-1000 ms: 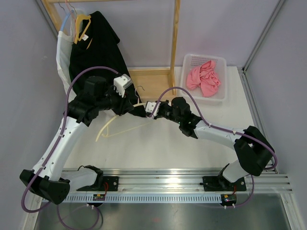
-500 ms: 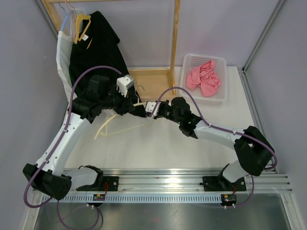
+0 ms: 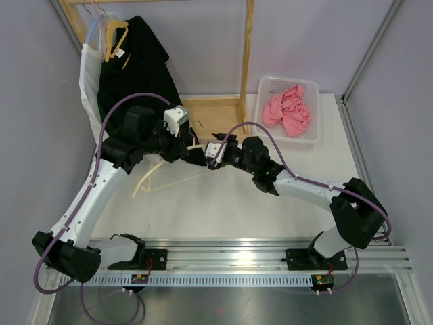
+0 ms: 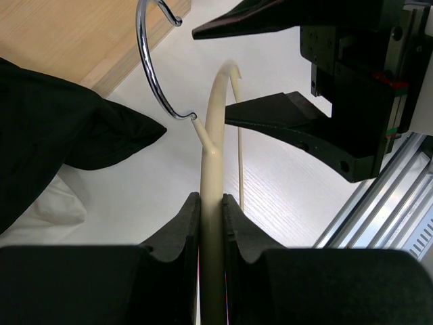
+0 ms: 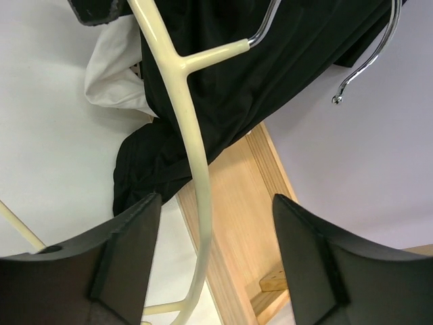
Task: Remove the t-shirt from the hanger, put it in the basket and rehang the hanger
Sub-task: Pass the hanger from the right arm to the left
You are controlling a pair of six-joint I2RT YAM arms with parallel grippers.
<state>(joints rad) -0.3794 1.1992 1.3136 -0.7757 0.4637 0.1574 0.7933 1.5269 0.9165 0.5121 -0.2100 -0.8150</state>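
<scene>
Pinching cream hanger point(image 4: 215, 128) arm tight in left gripper point(image 4: 211, 203), long axis running 12-to-6. Straddling same arm with right gripper point(image 5: 216, 203) spread wide, not touching. Seeing black t-shirt point(image 4: 61, 122) at 9 o'clock of left gripper, beside chrome hook point(image 4: 152, 68).

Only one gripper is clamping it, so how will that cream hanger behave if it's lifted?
Probably stiff: the cream hanger keeps its curve beyond where the left gripper pinches it. Likely light, being a thin plastic rod. Its smooth, glossy arm may swivel or slip in that grip, since the right gripper stands open around it.
</scene>
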